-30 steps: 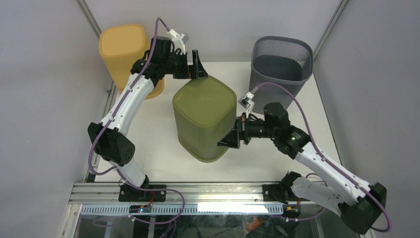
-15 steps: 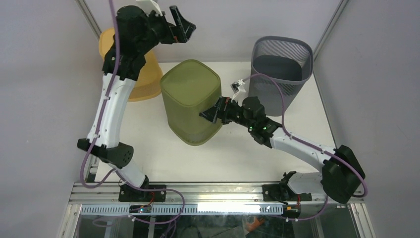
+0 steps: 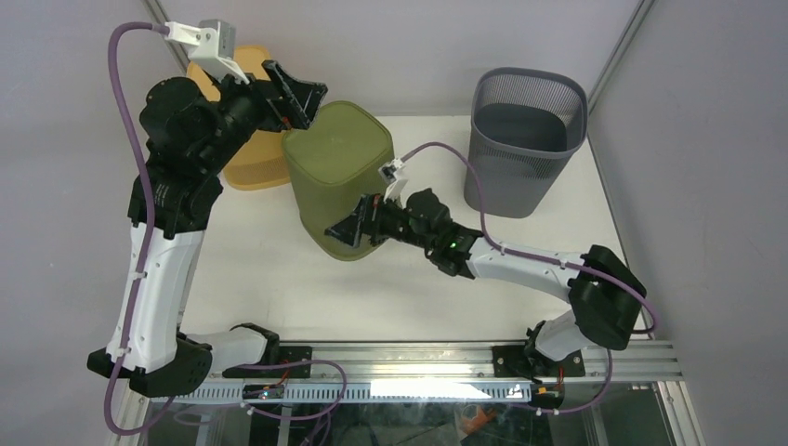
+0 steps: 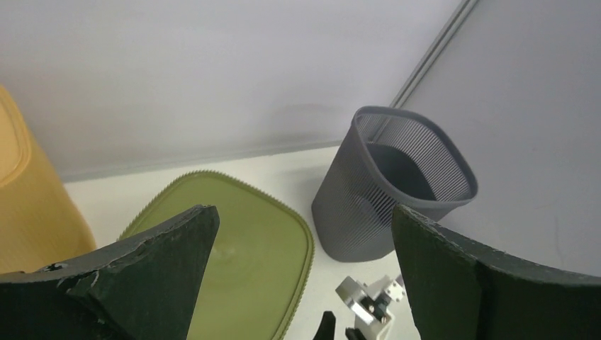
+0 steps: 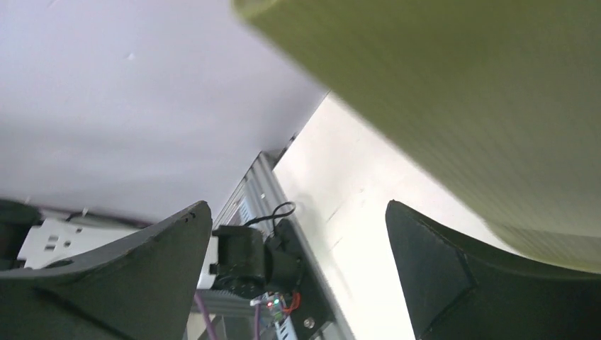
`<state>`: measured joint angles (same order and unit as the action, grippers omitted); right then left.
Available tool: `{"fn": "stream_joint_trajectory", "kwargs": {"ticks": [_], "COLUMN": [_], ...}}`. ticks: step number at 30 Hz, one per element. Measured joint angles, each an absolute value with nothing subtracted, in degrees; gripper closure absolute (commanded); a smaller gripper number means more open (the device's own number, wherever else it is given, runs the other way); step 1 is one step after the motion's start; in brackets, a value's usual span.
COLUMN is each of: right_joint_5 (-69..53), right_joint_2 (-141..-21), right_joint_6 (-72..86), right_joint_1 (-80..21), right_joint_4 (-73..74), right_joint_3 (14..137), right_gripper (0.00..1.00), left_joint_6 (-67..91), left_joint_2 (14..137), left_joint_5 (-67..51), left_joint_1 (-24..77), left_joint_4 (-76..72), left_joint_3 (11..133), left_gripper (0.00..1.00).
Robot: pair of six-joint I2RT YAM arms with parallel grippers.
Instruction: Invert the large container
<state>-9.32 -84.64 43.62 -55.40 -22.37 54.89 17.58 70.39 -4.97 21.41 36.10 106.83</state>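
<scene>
left gripper [image 3: 309, 105], right gripper [image 3: 346, 225] spread, empty; only overhead shows both near olive container [image 3: 334, 153]

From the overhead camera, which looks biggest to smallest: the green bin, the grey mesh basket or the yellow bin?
1-2. Green bin and grey mesh basket: they look much alike, so I won't rank them.
3. Yellow bin: smallest showing, but the left arm hides much of it, so that is unsure.
</scene>
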Motion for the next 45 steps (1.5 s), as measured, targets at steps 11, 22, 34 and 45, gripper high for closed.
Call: {"fn": "stream_joint_trajectory", "kwargs": {"ticks": [11,22,34,45], "right_joint_5": [-8.14,9.89,21.47,29.06], "right_joint_2": [-102.15,-113.69,-84.66,-77.54], "right_joint_6": [41.41,40.77,21.67,11.51], "right_joint_1": [-62.85,-52.58,-52.18,-37.21], "right_joint_4": [-23.42,-10.66,3.20,35.35], "right_joint_3": [67.22,88.49,76.53,101.45], "right_gripper": [0.03,0.03,0.01,0.01], "left_joint_6": [18.20,18.63,24.10,22.41], "left_joint_2": [70.87,70.28,69.06,80.58], "left_joint_5": [-0.82,1.17,4.64,-8.99], "left_joint_1": [21.41,21.41,18.61,14.22], "left_joint_4": [40.82,42.15,45.93,36.73], "left_joint_3": [103.18,101.51,90.74,84.09], "left_gripper": [0.01,0.01,0.01,0.01]}}
